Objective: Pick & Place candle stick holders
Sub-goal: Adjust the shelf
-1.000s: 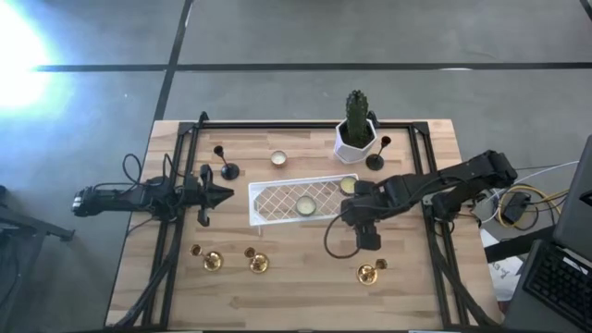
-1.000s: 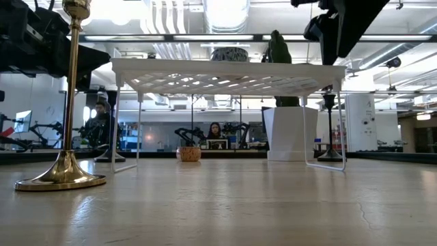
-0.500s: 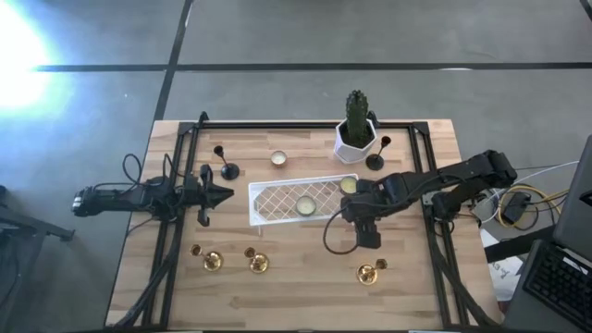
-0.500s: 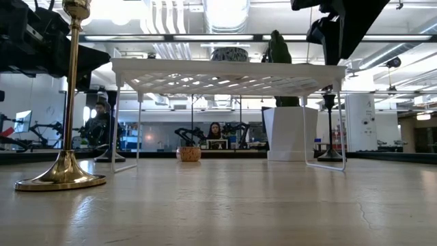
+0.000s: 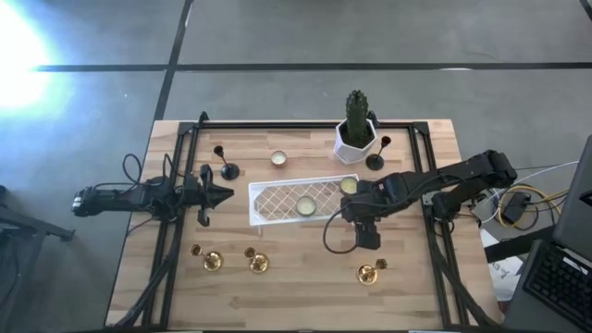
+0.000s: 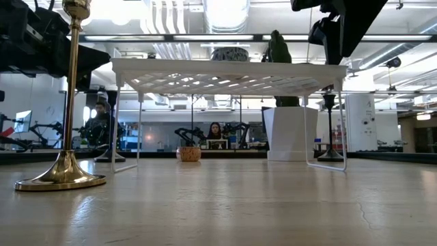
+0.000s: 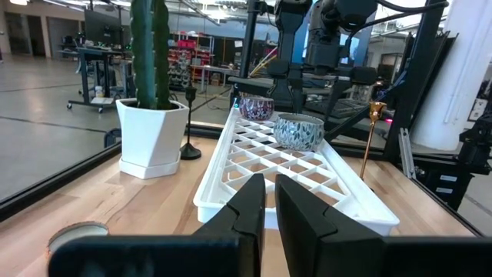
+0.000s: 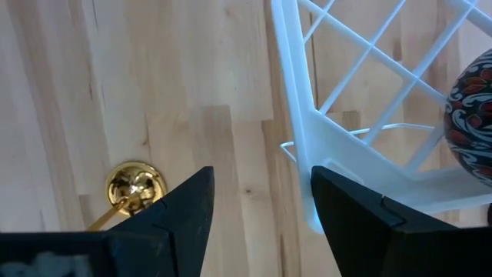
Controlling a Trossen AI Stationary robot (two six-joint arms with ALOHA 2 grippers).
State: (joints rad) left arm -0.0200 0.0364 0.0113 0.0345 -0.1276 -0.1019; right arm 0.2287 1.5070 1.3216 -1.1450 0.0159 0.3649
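Hovering open, the right claw [image 5: 356, 225] suits the top-heavy, slippery gold holder's [image 5: 367, 274] thin stem; left claw [image 5: 225, 195] closed.

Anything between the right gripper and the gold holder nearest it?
Nothing visible. The right gripper, open, hovers by the white rack's right end; the gold holder stands on bare wood nearer the front edge. In the right wrist view only tabletop lies between the fingers and the holder.

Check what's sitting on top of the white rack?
Two patterned tealight cups sit on the rack: one mid-rack, one at its right end beside the right claw. No holders are on it. The cups' insides are visible from above.
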